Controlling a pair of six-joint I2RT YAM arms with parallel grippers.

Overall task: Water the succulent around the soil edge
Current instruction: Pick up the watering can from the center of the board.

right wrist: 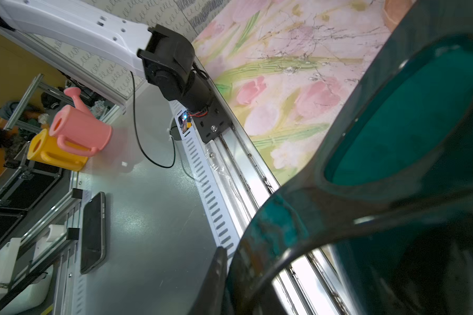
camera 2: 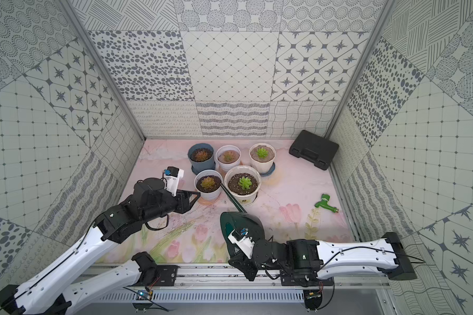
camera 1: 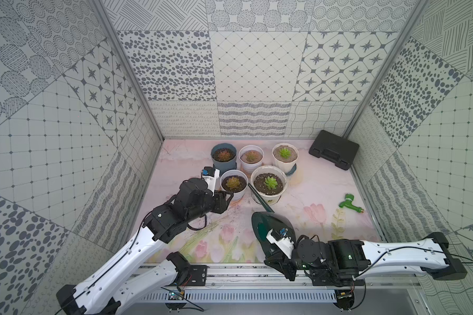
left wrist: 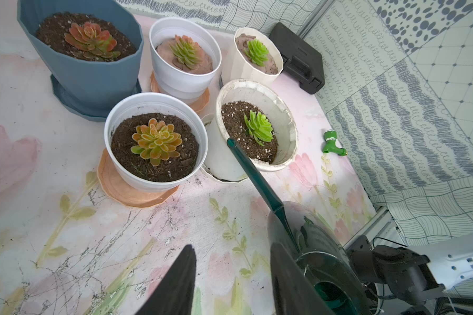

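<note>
At the table's [camera 1: 320, 191] back, three potted succulents [camera 1: 251, 156] stand behind two. The watering can [camera 1: 273, 231] is before them, spout [camera 1: 258, 196] tip at the front right pot's [camera 1: 271, 201] rim. A tool case [camera 1: 333, 152] lies back right, a hose tap [camera 1: 350, 204] at right.

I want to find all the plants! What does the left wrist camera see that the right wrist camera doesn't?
Only the left wrist view shows five potted succulents, the green tap, the black case and the long spout. Only the right wrist view shows a pink watering can, a yellow watering can and a phone. Both show the dark green watering can and the flowery table.
</note>
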